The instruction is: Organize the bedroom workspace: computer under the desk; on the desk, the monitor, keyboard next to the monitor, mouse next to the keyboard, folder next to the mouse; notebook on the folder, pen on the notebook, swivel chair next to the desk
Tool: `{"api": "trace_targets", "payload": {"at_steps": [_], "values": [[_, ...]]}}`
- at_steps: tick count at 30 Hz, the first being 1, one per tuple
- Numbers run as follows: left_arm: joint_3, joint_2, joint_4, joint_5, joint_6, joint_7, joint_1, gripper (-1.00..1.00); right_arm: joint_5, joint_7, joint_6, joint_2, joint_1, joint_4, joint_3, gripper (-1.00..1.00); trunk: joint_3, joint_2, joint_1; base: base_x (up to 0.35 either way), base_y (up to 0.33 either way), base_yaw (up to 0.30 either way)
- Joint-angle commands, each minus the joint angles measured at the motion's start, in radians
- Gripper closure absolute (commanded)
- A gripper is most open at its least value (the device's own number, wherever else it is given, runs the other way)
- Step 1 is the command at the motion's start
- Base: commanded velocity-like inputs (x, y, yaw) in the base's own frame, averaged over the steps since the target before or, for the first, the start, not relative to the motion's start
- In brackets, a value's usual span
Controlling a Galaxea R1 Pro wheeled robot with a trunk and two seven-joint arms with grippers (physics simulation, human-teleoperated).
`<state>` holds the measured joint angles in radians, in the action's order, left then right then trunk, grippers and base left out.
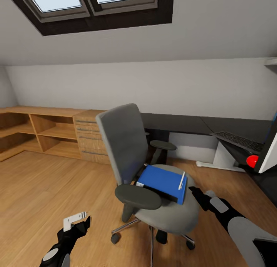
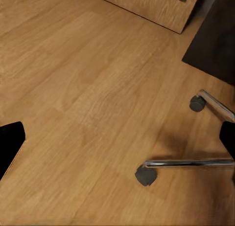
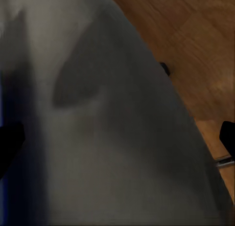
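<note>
The swivel chair [image 1: 127,143] stands mid-floor, its back toward the wooden chest. On its grey seat [image 3: 122,138] lies the blue folder [image 1: 161,180] with the pale pen [image 1: 181,181] on top. My right gripper [image 1: 195,192] is open just beside the folder's near corner, over the seat [image 3: 117,138]. My left gripper [image 1: 79,220] hangs open above the floor, left of the chair base [image 2: 117,140]. The black desk [image 1: 181,124] runs along the wall; the keyboard [image 1: 238,140] and the monitor's edge with its red dot [image 1: 252,161] are at the far right. Computer, mouse and notebook are out of view.
A light wooden chest [image 1: 90,138] with open shelves [image 1: 46,132] lines the left wall. The chair's metal legs and casters [image 2: 146,174] are close to my left gripper. Wooden floor [image 1: 46,190] spreads to the left under a sloped ceiling with a skylight [image 1: 88,1].
</note>
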<state>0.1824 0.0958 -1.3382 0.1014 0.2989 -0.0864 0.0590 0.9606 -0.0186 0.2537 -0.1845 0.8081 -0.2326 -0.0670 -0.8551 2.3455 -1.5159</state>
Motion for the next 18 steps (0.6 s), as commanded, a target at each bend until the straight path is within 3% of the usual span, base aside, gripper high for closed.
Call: {"api": "trace_targets", "payload": {"at_steps": [1,18], "values": [[0.0,0.001,-0.001,0.01,0.005,-0.004,0.001,-1.0,0.01,-0.004,0.006,0.0,0.0,-0.001,-0.008,-1.0,-0.001,0.0,0.0,0.0,0.0,0.268],[0.0,0.001,0.0,0.009,0.005,-0.004,0.001,-1.0,0.007,-0.006,0.004,0.007,0.0,-0.001,-0.004,-1.0,-0.001,0.0,0.0,0.0,0.0,0.268]]}}
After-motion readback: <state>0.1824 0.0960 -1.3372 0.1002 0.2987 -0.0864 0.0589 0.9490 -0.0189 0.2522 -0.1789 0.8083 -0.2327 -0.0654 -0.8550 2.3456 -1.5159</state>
